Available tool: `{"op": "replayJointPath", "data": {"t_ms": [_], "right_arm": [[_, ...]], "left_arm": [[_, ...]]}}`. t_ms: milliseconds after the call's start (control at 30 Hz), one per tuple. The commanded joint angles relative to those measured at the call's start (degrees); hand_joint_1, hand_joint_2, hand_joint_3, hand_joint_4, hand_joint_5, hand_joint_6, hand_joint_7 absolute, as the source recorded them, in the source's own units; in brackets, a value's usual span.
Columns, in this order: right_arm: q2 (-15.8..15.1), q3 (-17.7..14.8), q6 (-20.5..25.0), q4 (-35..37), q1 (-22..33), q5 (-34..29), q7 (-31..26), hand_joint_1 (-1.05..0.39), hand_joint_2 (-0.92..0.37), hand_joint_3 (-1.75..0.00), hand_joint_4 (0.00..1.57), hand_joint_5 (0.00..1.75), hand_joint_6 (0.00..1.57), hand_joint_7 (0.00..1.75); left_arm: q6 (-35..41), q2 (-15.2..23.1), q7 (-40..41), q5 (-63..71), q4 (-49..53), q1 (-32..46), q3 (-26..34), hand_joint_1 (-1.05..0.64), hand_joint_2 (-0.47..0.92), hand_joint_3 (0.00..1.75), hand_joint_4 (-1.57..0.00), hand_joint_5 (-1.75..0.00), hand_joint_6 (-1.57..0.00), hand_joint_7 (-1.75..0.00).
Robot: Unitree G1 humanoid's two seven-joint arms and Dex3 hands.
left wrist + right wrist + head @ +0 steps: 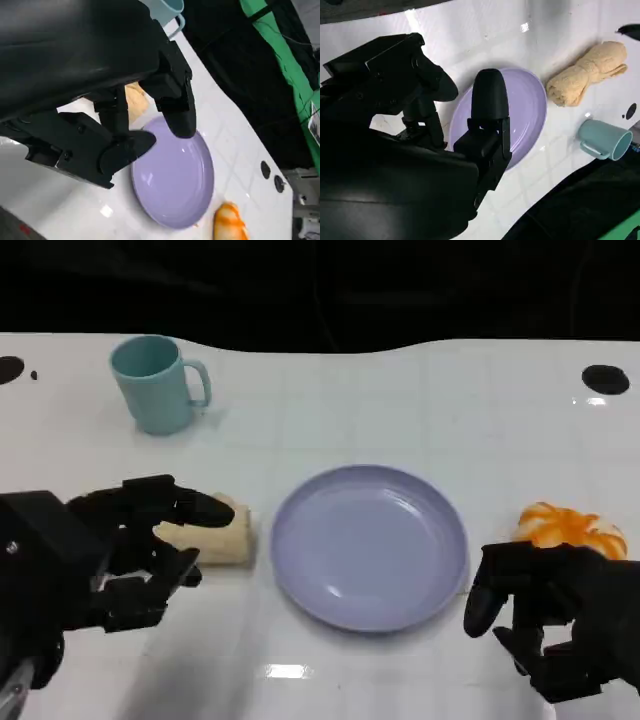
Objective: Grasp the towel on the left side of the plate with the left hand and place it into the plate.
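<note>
White gridded table (420, 390), glossy glare spots; black backdrop (330, 285) behind; green cloth (280, 60) beyond edge.

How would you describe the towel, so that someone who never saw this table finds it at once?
Start at the round lilac plate in the middle of the white table. Directly at its left edge lies the towel, a small rolled bundle, partly under the fingers of the left hand. It is the only soft, pale yellow thing; the mug behind it is teal and hard.

towel (218, 537): tan, rolled, lying on table, just left of plate | plate (369, 545): lavender, round, empty
</note>
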Motion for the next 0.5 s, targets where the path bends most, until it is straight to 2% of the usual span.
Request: {"op": "replayJointPath", "data": {"t_ms": [33,133,233,300,500], "right_arm": [[0.13,0.52,0.38,1.09,-1.31,-0.97,-0.96,0.01,-0.57,-1.07,0.71,1.74,0.69,1.45],[0.24,0.85,0.76,0.96,-1.37,-1.42,-1.21,0.01,-0.57,-1.06,0.71,1.74,0.69,1.45],[0.2,1.0,0.76,0.61,-1.17,-1.58,-1.23,0.01,-0.57,-1.06,0.71,1.74,0.69,1.44],[0.18,1.03,1.3,0.2,-1.13,-1.66,-1.14,0.01,-0.57,-1.06,0.71,1.74,0.69,1.44],[0.08,1.1,2.14,-0.52,-1.02,-1.73,-1.07,0.01,-0.58,-1.04,0.7,1.74,0.69,1.44]], "left_arm": [[-11.74,4.79,-0.1,11.28,5.22,-2.19,-3.37,-0.33,0.92,0.18,-0.32,-0.76,-0.5,-0.09],[-16.43,7.42,1.1,20.24,7.26,-3.58,-5.6,-0.36,0.92,0.14,-0.24,-0.69,-0.44,-0.05],[-19.47,10.29,1.65,29.84,9.16,-5.53,-8.12,-0.39,0.92,0.08,-0.23,-0.49,-0.39,-0.01],[-20.56,11.49,1.25,35.08,10.81,-7.38,-9.86,-0.41,0.92,0.06,-0.22,-0.45,-0.36,0.0],[-19.48,11.88,-2.13,45.19,16.06,-13.3,-14.61,-0.52,0.91,0.01,-0.18,-0.38,-0.26,0.0]]}}
